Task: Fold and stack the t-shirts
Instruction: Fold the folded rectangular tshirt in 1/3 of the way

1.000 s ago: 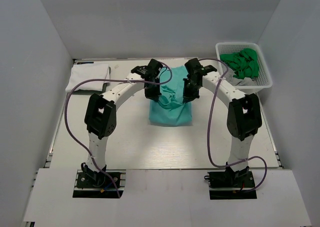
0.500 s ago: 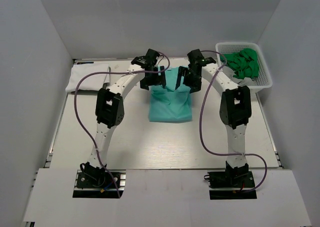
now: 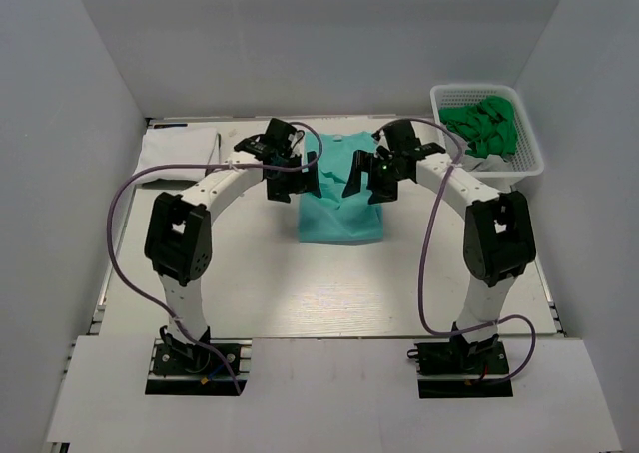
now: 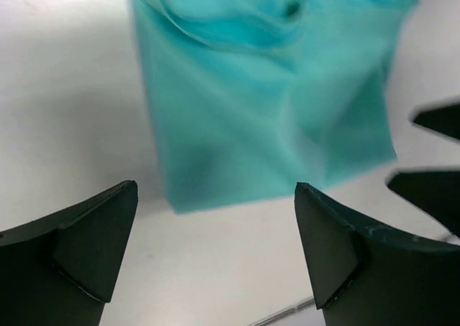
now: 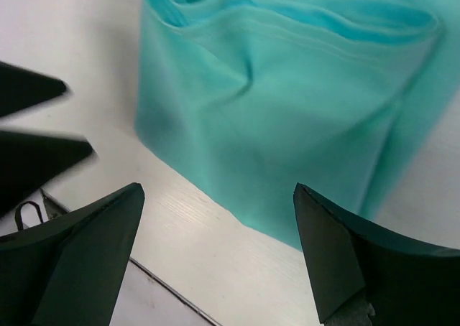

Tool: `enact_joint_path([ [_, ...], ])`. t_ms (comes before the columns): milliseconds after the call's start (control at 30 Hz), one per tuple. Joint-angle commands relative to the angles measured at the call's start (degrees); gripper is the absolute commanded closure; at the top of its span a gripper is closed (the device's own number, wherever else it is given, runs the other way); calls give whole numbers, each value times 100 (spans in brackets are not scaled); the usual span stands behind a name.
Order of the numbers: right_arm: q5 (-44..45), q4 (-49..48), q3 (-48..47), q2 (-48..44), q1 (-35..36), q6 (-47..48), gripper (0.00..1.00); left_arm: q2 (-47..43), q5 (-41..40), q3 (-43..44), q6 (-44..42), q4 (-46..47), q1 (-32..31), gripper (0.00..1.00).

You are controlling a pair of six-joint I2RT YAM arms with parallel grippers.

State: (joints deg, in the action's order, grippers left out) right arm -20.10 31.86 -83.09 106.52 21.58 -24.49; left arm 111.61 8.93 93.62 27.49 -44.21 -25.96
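Teal-mint t-shirt (image 3: pixel 340 217) lies folded mid-table, rumpled at far end. L gripper (image 3: pixel 305 179) over its left edge, R gripper (image 3: pixel 361 186) over its right edge, both w/ fingers spread wide, holding nothing. White t-shirt (image 3: pixel 180 155) well left of it; basket (image 3: pixel 532 164) off to its right.

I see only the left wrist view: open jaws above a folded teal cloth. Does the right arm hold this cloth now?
Observer: No. In the right wrist view the right jaws stand open above the teal t-shirt and grip nothing.
Operator: Where is the white t-shirt?
Observer: The white t-shirt lies at the far left of the table, apart from the teal one.
Operator: Is there something else on the table?
Observer: A white lattice basket stands in the far right corner with dark green cloth inside.
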Motion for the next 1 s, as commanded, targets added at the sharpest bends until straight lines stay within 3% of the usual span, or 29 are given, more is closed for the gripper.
enact_joint_path([
  [0, -399, -839, -75, 42, 83, 15, 10, -500, 1127, -599, 248, 1115, -129, 0],
  [167, -390, -1102, -190, 536, -22, -406, 10, -96, 1673, -810, 661, 1476, -182, 0],
  [500, -188, -2034, -445, 1617, -558, -1224, 10, 141, 1613, -1478, 785, 1590, -182, 0],
  [567, -39, -2210, -331, 1600, -716, -1251, 10, 141, 1542, -1741, 785, 1538, -234, 0],
  [700, -677, -2263, -225, 1495, -831, -1015, 10, 141, 1411, -1997, 583, 1477, -235, 0],
  [833, -829, -1894, -374, 978, -708, -233, 10, 142, 1278, -1630, 416, 1099, -235, 0],
  [967, -724, -1666, -165, 230, -664, -21, 10, -253, 1059, -1198, 416, 967, -235, 0],
])
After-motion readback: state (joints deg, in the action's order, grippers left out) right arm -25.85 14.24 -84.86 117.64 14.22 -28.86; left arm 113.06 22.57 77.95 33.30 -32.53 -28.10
